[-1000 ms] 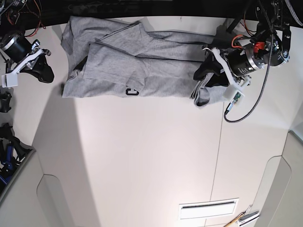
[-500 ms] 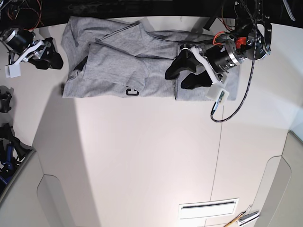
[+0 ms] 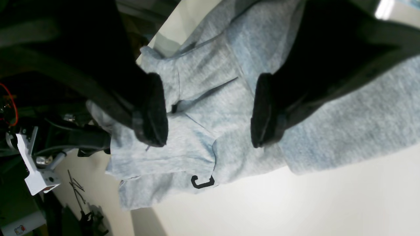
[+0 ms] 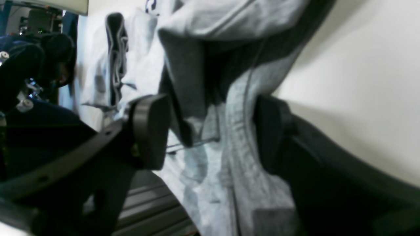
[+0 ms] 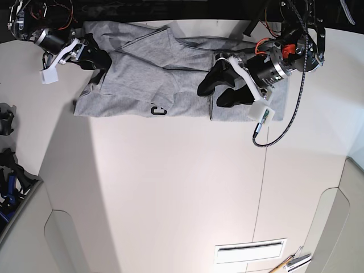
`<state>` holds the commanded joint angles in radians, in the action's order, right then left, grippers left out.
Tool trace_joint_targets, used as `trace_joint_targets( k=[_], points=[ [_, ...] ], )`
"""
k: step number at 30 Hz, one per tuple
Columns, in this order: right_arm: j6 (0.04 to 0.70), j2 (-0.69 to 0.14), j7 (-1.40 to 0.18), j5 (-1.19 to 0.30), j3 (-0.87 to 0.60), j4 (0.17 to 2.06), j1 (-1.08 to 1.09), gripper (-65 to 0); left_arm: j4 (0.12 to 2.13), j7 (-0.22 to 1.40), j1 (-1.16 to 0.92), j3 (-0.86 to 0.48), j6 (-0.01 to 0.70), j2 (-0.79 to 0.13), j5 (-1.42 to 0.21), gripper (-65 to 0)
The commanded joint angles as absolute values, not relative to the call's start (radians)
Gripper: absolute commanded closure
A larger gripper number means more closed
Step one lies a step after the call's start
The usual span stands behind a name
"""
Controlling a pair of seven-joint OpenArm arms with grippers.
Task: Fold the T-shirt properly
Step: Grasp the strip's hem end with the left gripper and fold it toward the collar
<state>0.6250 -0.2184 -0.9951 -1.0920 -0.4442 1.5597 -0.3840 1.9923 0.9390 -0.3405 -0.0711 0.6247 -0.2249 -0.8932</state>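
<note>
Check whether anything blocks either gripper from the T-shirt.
Nothing visible does. The left gripper hangs open directly over the T-shirt, and the right gripper is open at the shirt's edge with grey cloth already between its jaws.

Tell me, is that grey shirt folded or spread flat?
Partly folded: the T-shirt lies in a rumpled band with overlapping layers, not neat.

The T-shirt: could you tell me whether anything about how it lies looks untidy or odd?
Yes: the T-shirt lies as a rumpled strip along the table's far edge, its layers overlapping askew, with only a black "C" of the lettering showing at the near hem.
</note>
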Motion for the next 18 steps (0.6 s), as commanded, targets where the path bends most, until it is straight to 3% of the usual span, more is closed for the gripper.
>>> trace_joint_targets(
  k=[14,16,18],
  points=[
    [0.621,-0.163,-0.990,-1.076,-0.416,1.559,-0.307,-40.5,1.993,0.939,-0.335,-0.072,0.626,-0.225,-0.894,-42.5],
    [0.621,-0.163,-0.984,-1.061,-0.383,1.559,-0.306,-40.4,1.993,0.939,-0.329,-0.072,0.651,-0.225,-0.895,-42.3],
    [0.621,-0.163,-0.984,-1.050,-0.356,1.559,-0.307,-34.5,1.995,0.939,-0.329,-0.072,0.652,-0.225,-0.898,-42.3]
  ],
)
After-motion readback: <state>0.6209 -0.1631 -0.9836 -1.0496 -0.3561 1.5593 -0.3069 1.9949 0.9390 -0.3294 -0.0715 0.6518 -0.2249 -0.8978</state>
